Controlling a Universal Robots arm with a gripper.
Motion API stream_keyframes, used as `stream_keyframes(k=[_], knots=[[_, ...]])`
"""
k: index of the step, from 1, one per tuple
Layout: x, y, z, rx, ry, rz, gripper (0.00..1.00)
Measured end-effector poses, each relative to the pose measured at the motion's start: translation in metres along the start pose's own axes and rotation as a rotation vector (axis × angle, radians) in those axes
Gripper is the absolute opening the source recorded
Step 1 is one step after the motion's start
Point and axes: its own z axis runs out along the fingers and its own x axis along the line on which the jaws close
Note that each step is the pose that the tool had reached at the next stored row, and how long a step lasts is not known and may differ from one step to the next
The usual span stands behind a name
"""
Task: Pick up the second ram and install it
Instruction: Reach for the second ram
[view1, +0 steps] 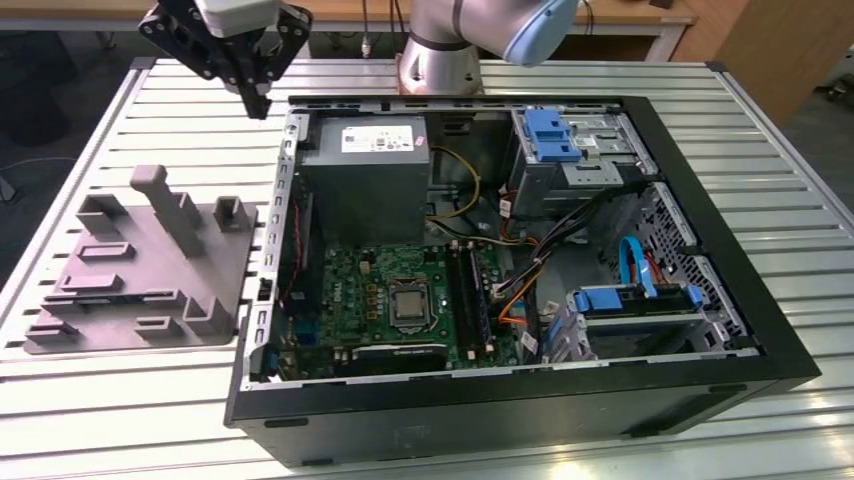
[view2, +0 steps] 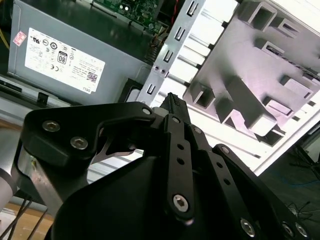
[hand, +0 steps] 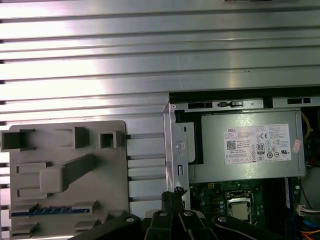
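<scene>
Tool (view2: 172, 101) closed, empty, hovering beside case corner (view1: 296, 102).

Slatted metal table (hand: 150, 50) with a grey block (hand: 112, 175) of posts and slots sitting just beside the open PC case (hand: 175, 145). The second ram (hand: 40, 211), a thin blue strip, sits edge-on in one of the block's slots. Inside the case are the silver power supply (hand: 215, 170) and the green motherboard (hand: 215, 200) with its CPU socket (hand: 240, 210). The black gripper (hand: 173, 196) hangs over the case's edge, jaws looking pinched together.
</scene>
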Motion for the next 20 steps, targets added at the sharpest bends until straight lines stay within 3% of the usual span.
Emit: stream_keyframes(k=[20], knots=[[0.0364,-0.0006,-0.0004,0.0001,0.0000,0.000,0.10]])
